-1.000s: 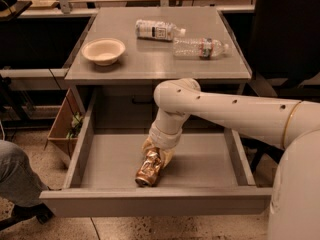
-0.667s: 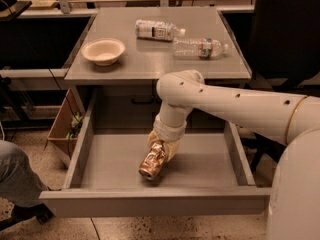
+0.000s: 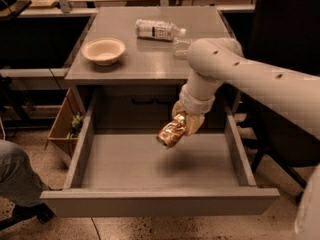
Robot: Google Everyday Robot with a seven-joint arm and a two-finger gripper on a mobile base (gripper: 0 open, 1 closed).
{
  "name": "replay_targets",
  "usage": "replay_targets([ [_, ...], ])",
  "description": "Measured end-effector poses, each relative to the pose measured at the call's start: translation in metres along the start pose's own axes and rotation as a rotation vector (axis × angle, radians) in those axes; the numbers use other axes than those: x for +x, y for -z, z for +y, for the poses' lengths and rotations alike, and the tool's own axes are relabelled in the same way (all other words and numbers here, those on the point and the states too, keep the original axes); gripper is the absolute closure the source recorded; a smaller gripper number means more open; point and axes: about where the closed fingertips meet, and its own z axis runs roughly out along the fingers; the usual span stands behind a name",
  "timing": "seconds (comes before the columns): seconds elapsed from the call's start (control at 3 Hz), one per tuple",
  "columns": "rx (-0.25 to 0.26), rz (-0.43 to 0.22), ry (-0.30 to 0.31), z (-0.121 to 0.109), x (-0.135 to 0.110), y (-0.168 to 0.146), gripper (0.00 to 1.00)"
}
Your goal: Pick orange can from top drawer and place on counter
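In the camera view, the end effector (image 3: 186, 123) is clenched on the can (image 3: 171, 131), gripping it at its upper end. The can hangs tilted in the air above the floor of the open drawer (image 3: 150, 166), touching nothing else, its shadow on the floor beneath.

The can looks light and thin-walled. Its body is already crumpled, so it probably gives under pressure, and its shiny skin may slip. A grip across the middle of the body would likely be steadier than one at the end.

On the bench (image 3: 150, 59) above sit a bowl (image 3: 103, 50) at the left and a bottle (image 3: 159, 29) lying at the back, with a second bottle (image 3: 181, 45) partly hidden behind the arm. The front middle of the bench is bare. The bench's front edge overhangs the drawer's rear, which I judge to be the main obstruction on the way up.
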Motion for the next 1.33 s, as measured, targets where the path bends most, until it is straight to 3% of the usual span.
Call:
replay_targets([
  [0.33, 0.051, 0.028, -0.101, 0.004, 0.028, 0.039, 1.0],
  [1.0, 0.25, 0.088, -0.285, 0.023, 0.077, 0.156, 1.0],
  [1.33, 0.344, 0.103, -0.356, 0.016, 0.09, 0.198, 1.0],
])
